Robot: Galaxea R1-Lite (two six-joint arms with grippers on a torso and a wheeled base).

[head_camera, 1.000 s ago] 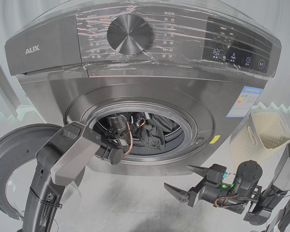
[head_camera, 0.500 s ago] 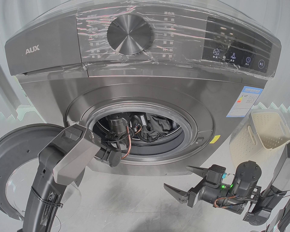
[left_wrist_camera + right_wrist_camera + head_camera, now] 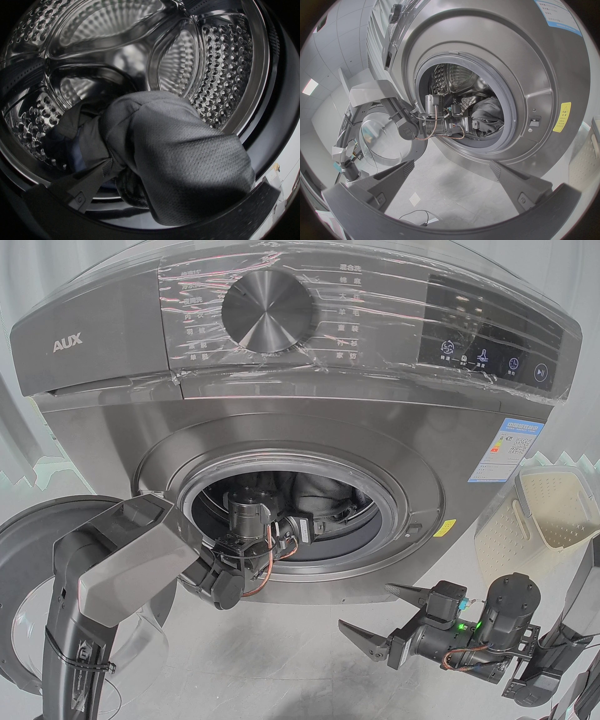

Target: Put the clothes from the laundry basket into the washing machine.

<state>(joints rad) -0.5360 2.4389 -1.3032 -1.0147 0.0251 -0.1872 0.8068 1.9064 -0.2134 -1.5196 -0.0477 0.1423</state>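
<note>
Loosely, the dark garment (image 3: 187, 162) drapes over the left gripper's (image 3: 150, 164) spread fingers (image 3: 84, 187) inside the drum (image 3: 225, 62).

The room is bright and evenly lit from above — a ceiling light panel (image 3: 309, 87) glows at the edge of the right wrist view, and the pale floor (image 3: 281, 665) carries only soft, faint shadows below the washing machine (image 3: 112, 446). The plastic film (image 3: 350, 315) stuck across its upper front throws back thin streaks of glare, and the brushed dial (image 3: 267, 310) shines in a fan of highlights. Inside the drum (image 3: 225, 62) it is much dimmer: the perforated steel glints in patches, while the dark garment (image 3: 187, 162) is lit on its upper side and falls into shade below. Both wrist views bend straight lines hard toward their rims — the corners go black
</note>
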